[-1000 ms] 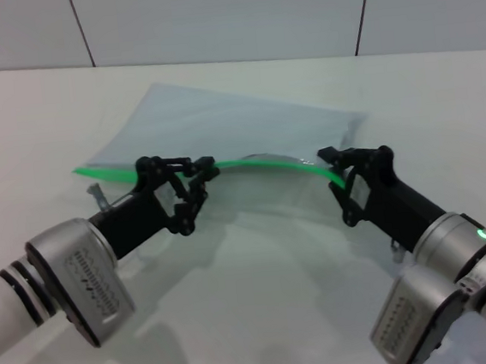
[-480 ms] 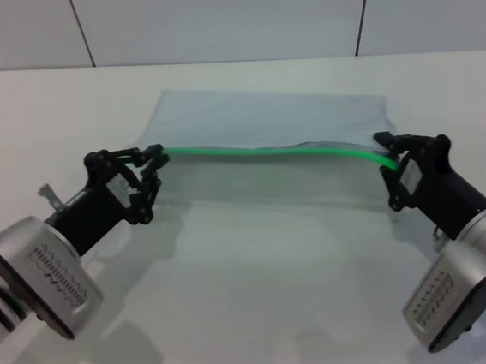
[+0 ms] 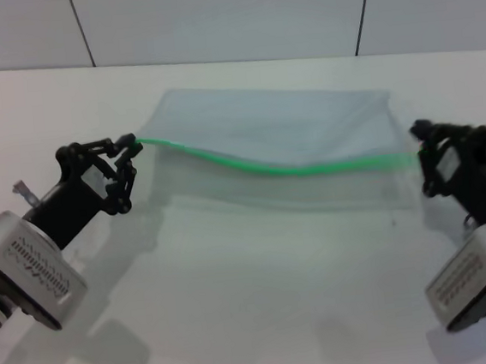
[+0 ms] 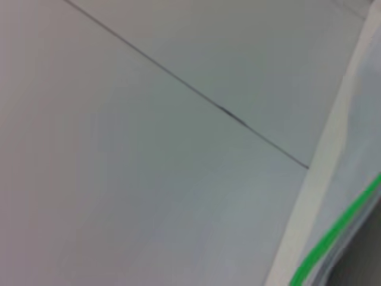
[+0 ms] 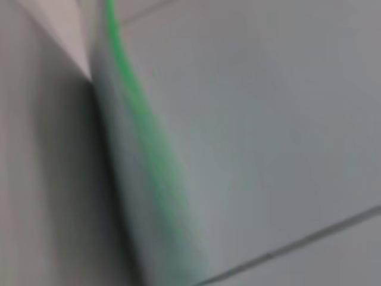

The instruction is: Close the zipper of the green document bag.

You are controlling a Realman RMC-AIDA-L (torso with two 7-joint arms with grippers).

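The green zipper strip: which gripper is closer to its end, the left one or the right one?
Left. The left gripper is right at the zipper strip's left end; the right gripper sits just off its right end.

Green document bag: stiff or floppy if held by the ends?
Probably floppy: the zipper sags in a curve between the left gripper and right gripper. The green document bag looks thin and translucent, so likely light, perhaps slippery.

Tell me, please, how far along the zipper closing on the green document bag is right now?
The left gripper holds one end and the right gripper sits just off the other end of the zipper, which sags between them along the green document bag. That suggests the slider has run the whole strip, though no slider or seal is visible. What remains: confirm closure, release.
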